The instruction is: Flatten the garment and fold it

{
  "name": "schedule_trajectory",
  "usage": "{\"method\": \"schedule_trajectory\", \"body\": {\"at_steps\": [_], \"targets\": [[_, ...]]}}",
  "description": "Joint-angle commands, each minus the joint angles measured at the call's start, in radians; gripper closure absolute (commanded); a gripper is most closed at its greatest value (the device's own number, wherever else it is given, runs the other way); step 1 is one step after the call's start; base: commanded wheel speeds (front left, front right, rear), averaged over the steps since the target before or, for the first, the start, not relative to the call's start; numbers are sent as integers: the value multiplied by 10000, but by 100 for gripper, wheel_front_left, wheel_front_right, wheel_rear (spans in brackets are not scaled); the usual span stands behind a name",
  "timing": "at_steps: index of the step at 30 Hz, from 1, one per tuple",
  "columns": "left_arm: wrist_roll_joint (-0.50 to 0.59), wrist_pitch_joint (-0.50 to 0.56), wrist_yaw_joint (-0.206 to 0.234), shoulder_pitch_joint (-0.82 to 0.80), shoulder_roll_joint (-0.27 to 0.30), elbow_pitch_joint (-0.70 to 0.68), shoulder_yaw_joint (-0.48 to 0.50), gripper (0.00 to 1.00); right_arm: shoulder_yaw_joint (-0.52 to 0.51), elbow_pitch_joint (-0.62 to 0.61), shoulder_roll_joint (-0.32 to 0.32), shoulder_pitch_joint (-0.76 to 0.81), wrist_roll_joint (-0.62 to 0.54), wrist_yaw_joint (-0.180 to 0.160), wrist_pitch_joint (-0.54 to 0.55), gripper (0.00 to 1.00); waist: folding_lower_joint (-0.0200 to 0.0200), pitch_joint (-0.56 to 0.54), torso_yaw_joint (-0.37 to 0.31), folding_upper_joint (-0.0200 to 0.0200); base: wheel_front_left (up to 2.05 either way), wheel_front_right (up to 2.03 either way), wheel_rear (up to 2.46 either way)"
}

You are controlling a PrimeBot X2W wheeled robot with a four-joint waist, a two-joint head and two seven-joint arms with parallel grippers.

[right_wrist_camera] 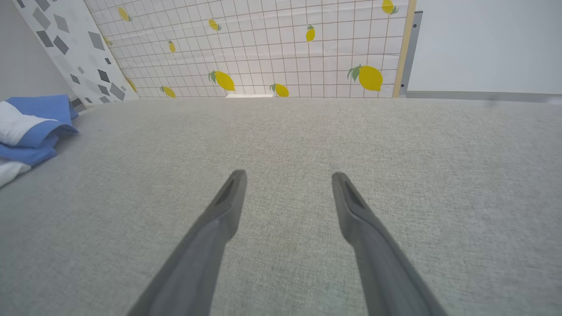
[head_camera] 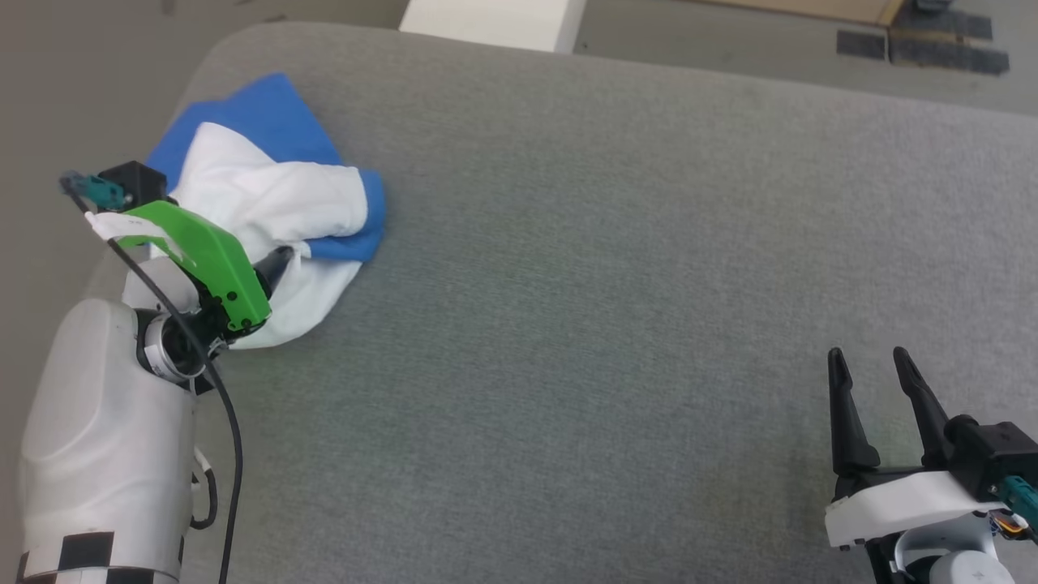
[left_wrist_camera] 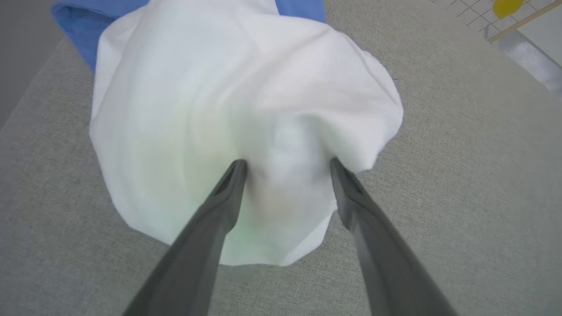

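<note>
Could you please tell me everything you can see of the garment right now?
The garment is soft, cotton-looking cloth, white with royal-blue parts, lying crumpled, not flattened or folded. It sits near the far left corner of the grey fabric surface, with the blue layers mostly behind and under the white. The left end effector, jaws open, has both tips above the white cloth, with nothing between them.

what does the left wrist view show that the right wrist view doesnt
Left wrist view: the left end effector, open, its fingertips above the white cloth of the garment. Right wrist view: the right end effector, open above bare grey fabric surface, plus a diamond-print panel. Both: the blue-and-white garment, the grey fabric surface, the lemon-print grid panel.
</note>
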Motion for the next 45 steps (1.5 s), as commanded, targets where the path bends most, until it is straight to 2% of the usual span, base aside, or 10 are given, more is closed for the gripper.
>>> {"method": "schedule_trajectory", "body": {"at_steps": [1,6,11,12,14,20,25,32,37,45], "targets": [[116,114,100,-91,28,-23,-80,0,-3,-71,-1,-187,-51,46,14,0,-1,526,-433,-1,0,0,0],[448,-111,458,218,37,25,-253,0,-6,-201,-1,-328,-96,46,22,0,-1,837,-502,-1,0,0,0],[445,-218,575,532,-170,305,-356,0,-64,-288,-1,-364,-189,46,63,0,-1,1007,-437,-1,0,0,0],[405,-256,564,578,-214,364,-353,60,-71,-293,-1,-348,-196,46,65,0,-1,1015,-413,-1,0,0,0],[388,-426,567,626,-259,430,-345,100,-90,-301,-1,-303,-216,46,70,0,-1,999,-344,-1,0,0,0],[130,-1903,756,311,-388,199,245,100,-73,-232,-1,-236,-243,46,110,0,-1,717,-41,-1,0,0,0],[243,-2958,605,-159,-222,-210,367,100,34,35,-1,-143,-87,46,38,0,-1,111,172,-1,0,0,0],[251,-3793,-151,-1374,-102,-1427,116,100,256,606,-1,14,301,46,-180,0,-1,-916,148,-1,0,0,0],[150,-3843,-515,-2378,-301,-2444,-478,100,357,1042,-1,163,610,46,-353,0,-1,-1578,-212,-1,0,0,0],[-303,-3623,-707,-3717,-743,-3285,-1389,100,318,1565,-1,357,914,46,-532,0,-1,-2216,-1359,-1,0,0,0]]}}
